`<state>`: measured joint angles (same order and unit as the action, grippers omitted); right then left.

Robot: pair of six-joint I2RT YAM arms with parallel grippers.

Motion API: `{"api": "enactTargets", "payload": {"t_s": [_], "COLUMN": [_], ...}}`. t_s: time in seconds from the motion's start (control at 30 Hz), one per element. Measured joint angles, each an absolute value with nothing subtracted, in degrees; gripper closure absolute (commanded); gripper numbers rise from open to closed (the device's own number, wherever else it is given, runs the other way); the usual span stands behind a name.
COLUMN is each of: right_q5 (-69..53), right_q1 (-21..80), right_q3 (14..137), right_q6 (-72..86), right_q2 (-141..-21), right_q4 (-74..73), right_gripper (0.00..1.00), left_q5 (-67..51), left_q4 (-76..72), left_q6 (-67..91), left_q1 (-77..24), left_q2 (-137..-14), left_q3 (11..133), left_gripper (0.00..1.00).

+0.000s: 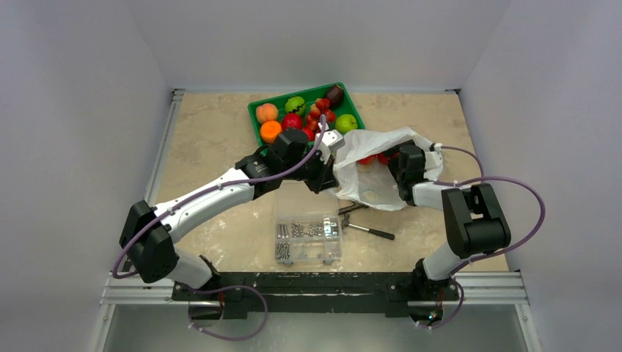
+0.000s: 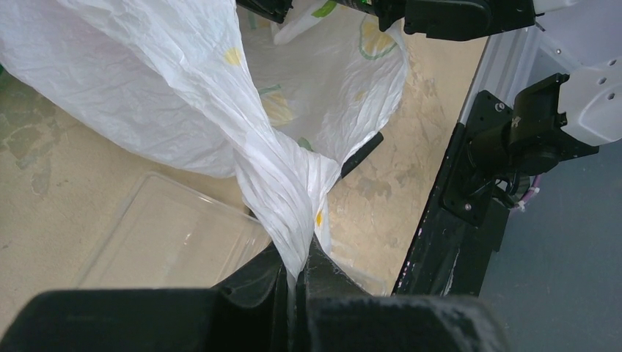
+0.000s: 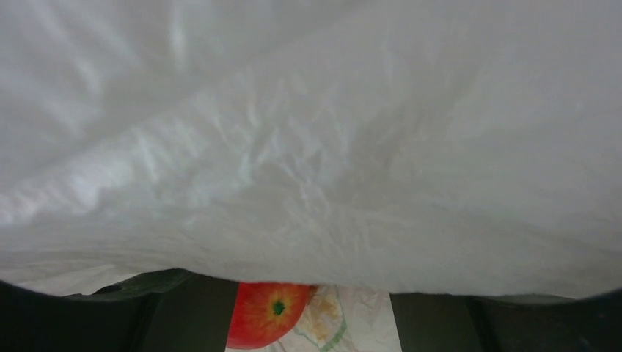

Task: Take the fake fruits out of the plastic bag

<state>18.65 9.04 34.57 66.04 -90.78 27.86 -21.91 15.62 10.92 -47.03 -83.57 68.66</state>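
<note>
The white plastic bag (image 1: 374, 183) lies right of centre with its mouth away from the green tray. My left gripper (image 1: 328, 170) is shut on a twisted bunch of the bag's left edge, shown close in the left wrist view (image 2: 297, 268), and holds it up. My right gripper (image 1: 392, 158) is inside the bag's mouth. In the right wrist view its jaws stand open (image 3: 312, 323) under the bag film (image 3: 308, 147), with a red apple (image 3: 264, 312) between the fingers, against the left one. Red fruit (image 1: 367, 159) shows at the bag's mouth.
A green tray (image 1: 253, 121) at the back holds several fruits, red, green, orange and maroon. A clear screw box (image 1: 308, 235) sits in front of the bag, also in the left wrist view (image 2: 169, 235). A black-handled tool (image 1: 370, 232) lies right of it.
</note>
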Motion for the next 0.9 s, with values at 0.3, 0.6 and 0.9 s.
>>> {"api": "enactTargets", "payload": {"t_s": [0.3, 0.6, 0.9], "right_q5": [18.7, 18.5, 19.2], "right_q1": [8.6, 8.2, 8.1], "right_q3": [36.1, 32.8, 26.4], "right_q6": [63.7, 62.5, 59.2], "right_q2": [-92.7, -88.8, -73.6], "right_q4": [28.4, 28.2, 23.9], "right_gripper": [0.65, 0.93, 1.00], "left_q5": [-21.9, -21.9, -20.3], "left_q4": [15.7, 16.0, 18.8], "left_q6": [10.9, 10.9, 10.3], "left_q1": [-47.1, -47.1, -48.5], "left_q2": [-83.6, -83.6, -85.9], "left_q3": [68.7, 68.7, 70.3], "left_gripper": [1.00, 1.00, 1.00]}}
